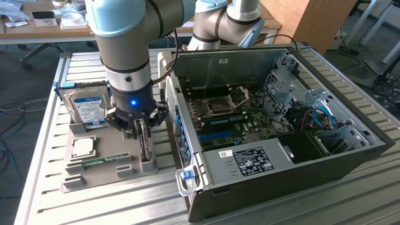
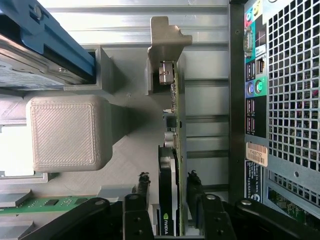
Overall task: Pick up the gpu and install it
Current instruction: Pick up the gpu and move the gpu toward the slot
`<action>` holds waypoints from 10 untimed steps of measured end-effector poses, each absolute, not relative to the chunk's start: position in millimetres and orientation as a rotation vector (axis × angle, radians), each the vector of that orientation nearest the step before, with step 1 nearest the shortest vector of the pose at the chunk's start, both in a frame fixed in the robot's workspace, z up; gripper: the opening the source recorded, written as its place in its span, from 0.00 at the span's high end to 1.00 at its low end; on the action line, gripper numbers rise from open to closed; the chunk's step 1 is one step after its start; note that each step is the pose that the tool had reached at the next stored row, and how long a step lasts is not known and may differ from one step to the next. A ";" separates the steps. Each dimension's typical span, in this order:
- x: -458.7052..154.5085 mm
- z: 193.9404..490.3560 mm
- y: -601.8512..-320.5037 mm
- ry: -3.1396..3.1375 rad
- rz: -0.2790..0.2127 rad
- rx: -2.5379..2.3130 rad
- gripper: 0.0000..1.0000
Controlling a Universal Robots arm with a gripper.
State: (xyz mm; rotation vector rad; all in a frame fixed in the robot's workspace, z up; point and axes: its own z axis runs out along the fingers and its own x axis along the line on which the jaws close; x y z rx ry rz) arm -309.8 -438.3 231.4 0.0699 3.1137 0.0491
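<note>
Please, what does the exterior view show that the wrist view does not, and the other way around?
Exterior view: the grey robot arm, and the green motherboard and blue cables inside the open black computer case.
Wrist view: a white barcode sticker on the case's rear, and a green logo on the card's black cooler.
Both: the open gripper straddling the upright green gpu card with its silver bracket, beside the silver hard drive with blue label on the grey tray.

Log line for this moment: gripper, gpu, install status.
gripper: open, straddling gpu | gpu: upright in gray tray, not lifted | computer case: open, gpu not installed
</note>
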 end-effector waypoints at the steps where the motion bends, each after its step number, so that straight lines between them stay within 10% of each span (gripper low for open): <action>1: -309.8 231.3 -438.3 3.114 0.049 0.070 0.60; 10: -309.8 231.4 -438.3 3.114 0.049 0.070 0.73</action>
